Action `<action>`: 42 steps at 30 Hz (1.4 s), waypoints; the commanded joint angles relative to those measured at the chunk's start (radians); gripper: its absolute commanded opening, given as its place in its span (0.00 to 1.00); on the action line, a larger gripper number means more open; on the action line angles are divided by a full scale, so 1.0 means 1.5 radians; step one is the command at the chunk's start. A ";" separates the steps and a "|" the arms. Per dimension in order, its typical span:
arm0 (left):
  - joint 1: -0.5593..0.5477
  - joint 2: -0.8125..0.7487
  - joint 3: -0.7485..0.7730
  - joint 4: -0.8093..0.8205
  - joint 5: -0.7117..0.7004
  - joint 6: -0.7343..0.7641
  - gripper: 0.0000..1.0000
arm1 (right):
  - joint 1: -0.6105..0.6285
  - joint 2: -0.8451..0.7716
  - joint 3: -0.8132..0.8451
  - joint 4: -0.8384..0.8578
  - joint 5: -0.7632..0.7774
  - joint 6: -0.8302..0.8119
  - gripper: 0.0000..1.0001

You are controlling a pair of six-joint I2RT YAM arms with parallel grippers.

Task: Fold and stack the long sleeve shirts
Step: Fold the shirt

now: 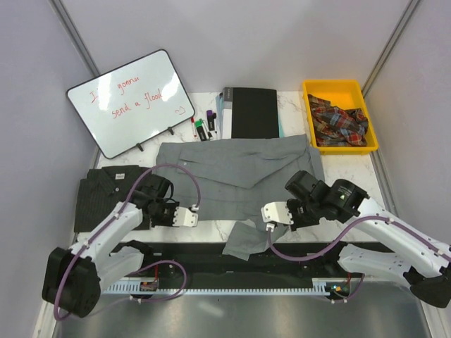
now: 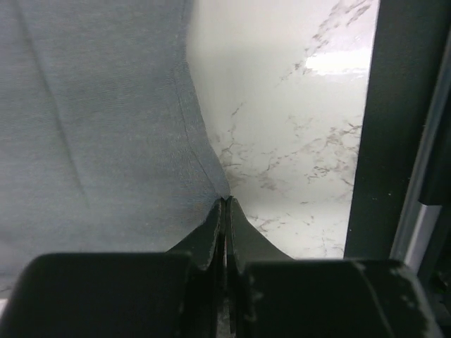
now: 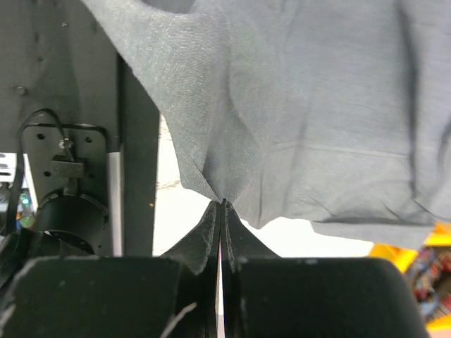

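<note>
Overhead, the grey shirt (image 1: pixel 239 172) lies spread across the middle of the marble desk (image 1: pixel 352 165), collar side towards the far edge, with one part trailing off the near edge over the black rail (image 1: pixel 211 255). The striped shirt (image 1: pixel 106 190), dark and folded with its collar showing, sits at the desk's left side, just beside the grey one. The left end effector (image 1: pixel 194 217) is at the grey shirt's near left edge and the right end effector (image 1: pixel 266 215) is at its near right edge, the left low and the right raised well above the desk. Behind the shirts stand a whiteboard (image 1: pixel 130 102) with red writing, a few markers (image 1: pixel 203 127), a black book (image 1: pixel 254 113) and a yellow bin (image 1: pixel 331 86) holding patterned cloth. From the left wrist, the left end effector (image 2: pixel 224 204) has its fingers pressed together, and the hemmed edge of the grey shirt (image 2: pixel 91 127) runs straight down into the tips, so it looks pinched there; the cloth lies flat on the desk (image 2: pixel 282 141), with the black rail (image 2: pixel 394 127) along the right. From the right wrist, the right end effector (image 3: pixel 222 205) is likewise closed tight, gripping a gathered point of the grey shirt (image 3: pixel 317 105); creases fan out from the tips and the cloth hangs raised above the bright desk (image 3: pixel 165 176). A sliver of the yellow bin (image 3: pixel 402 253) shows at the lower right.
</note>
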 commanded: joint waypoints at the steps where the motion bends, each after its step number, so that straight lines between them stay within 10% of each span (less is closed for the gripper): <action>1: 0.007 -0.072 0.058 -0.113 0.061 0.018 0.02 | -0.015 -0.020 0.052 -0.017 0.034 0.005 0.00; 17: 0.113 0.174 0.308 -0.029 0.131 -0.027 0.02 | -0.341 0.220 0.248 0.020 -0.062 -0.217 0.00; 30: 0.154 0.355 0.392 0.049 0.112 -0.066 0.02 | -0.368 0.488 0.390 0.117 -0.040 -0.213 0.00; 36: 0.178 0.359 0.396 0.086 0.108 -0.155 0.56 | -0.408 0.494 0.358 0.114 -0.008 -0.190 0.58; 42: 0.148 0.275 0.346 0.078 0.154 -0.183 0.72 | -0.464 0.428 0.284 0.065 -0.023 -0.171 0.67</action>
